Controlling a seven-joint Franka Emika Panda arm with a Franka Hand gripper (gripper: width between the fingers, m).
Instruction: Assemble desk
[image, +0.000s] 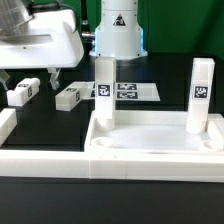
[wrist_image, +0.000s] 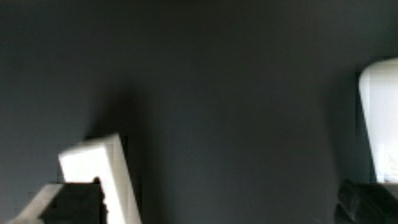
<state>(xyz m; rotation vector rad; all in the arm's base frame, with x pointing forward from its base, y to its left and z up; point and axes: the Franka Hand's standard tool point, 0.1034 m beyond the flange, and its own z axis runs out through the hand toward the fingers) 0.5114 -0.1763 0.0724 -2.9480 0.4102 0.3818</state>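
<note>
The white tray-like tabletop (image: 150, 133) lies underside up near the front, with two white legs standing in its sockets, one (image: 105, 92) near the exterior view's middle and one (image: 200, 95) at its right. Two loose tagged legs (image: 22, 93) (image: 68, 97) lie on the black table at the left. My gripper (image: 35, 78) hovers just above them, open and empty. In the wrist view my gripper (wrist_image: 214, 208) shows bare dark table between its fingers. One white leg (wrist_image: 98, 175) lies beside one finger, another white part (wrist_image: 379, 110) sits at the frame's edge.
The marker board (image: 135, 90) lies flat behind the tabletop. A long white border rail (image: 100, 165) runs along the front, with its side piece (image: 6, 125) at the exterior view's left. The robot base (image: 118, 30) stands at the back.
</note>
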